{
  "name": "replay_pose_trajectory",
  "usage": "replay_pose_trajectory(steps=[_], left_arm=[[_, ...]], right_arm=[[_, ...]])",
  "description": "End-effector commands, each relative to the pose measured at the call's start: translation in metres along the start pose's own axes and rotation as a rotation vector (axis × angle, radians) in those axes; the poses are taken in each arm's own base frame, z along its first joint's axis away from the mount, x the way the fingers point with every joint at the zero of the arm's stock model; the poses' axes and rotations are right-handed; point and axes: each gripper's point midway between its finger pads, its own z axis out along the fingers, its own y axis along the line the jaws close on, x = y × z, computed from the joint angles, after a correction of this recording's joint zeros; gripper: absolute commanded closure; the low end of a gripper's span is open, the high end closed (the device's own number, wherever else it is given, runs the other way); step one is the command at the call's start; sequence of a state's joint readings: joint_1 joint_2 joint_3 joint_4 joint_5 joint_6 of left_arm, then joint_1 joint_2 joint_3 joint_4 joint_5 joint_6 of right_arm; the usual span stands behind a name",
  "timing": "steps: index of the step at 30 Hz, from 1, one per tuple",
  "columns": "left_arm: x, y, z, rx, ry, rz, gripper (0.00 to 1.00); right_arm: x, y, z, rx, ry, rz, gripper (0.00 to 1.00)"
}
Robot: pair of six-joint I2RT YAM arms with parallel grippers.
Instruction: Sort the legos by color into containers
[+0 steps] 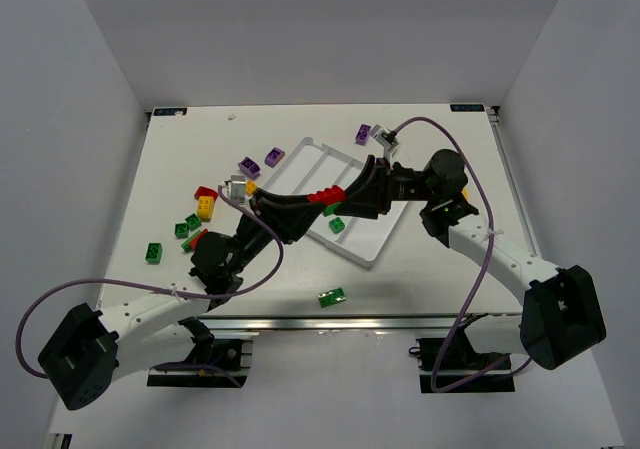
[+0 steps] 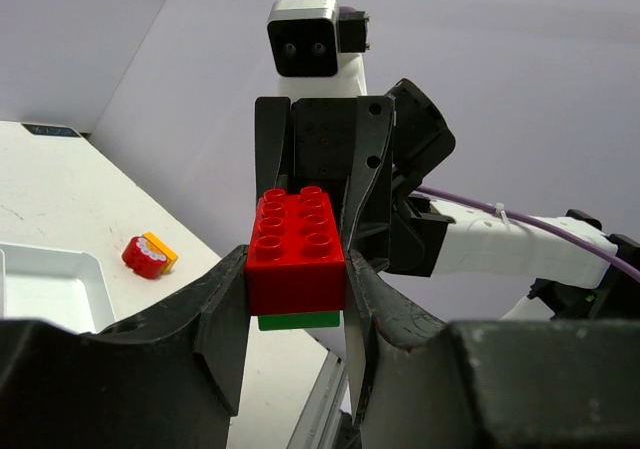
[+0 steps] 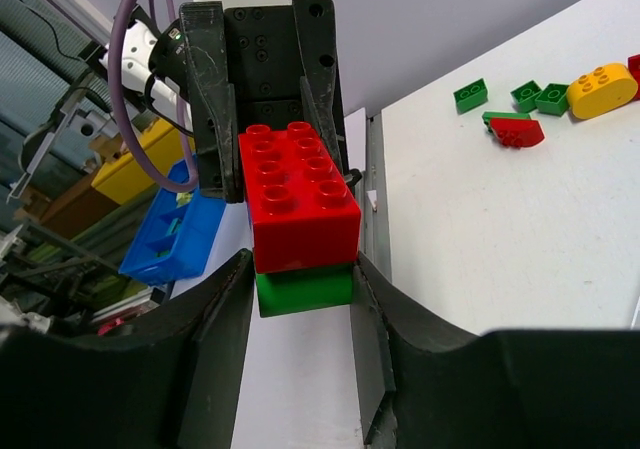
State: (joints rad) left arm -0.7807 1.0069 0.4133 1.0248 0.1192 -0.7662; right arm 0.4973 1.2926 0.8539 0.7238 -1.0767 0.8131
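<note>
While both arms are stretching over the white tray [image 1: 366, 260], the left tool [image 1: 312, 198] is gripping one red brick [image 1: 323, 195] and the right tool the green brick joined to it. Loose legos [image 1: 153, 252] are lying scattered on the worktop [image 1: 450, 279].

From the left wrist, narrowed fingers [image 2: 228, 309] are clamping the red brick, with a green brick [image 2: 298, 320] clinging beneath it.

From the right wrist, that tool's fingers are pressing the same stack's sides, held clear of the worktop.

The red brick [image 2: 297, 249] between my jaws is glossy moulded plastic, its studs smooth and catching light; the green brick [image 2: 297, 320] beneath shares that shine; my jaws are matt black plastic, scuffed along the inner faces; the tray [image 1: 300, 164] is smooth white plastic; the tabletop [image 1: 420, 149] is matt white; my cable [image 2: 460, 198] wears a smooth purple sheath.
</note>
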Motion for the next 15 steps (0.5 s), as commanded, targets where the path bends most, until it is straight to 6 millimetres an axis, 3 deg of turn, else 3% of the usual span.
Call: replay_pose_trajectory(steps=[1,6,15], left_arm=[[-0.016,0.002,0.001,-0.028,-0.059,0.043,1.00],[-0.028,0.010,0.005,-0.065,-0.071,0.066,1.00],[-0.034,0.024,0.007,-0.100,-0.065,0.062,1.00]], right_arm=[[-0.002,0.002,-0.001,-0.011,0.006,-0.078,0.78],[0.016,-0.001,-0.007,0.009,0.041,-0.077,0.81],[0.025,-0.012,-0.016,0.055,0.061,-0.095,0.82]])
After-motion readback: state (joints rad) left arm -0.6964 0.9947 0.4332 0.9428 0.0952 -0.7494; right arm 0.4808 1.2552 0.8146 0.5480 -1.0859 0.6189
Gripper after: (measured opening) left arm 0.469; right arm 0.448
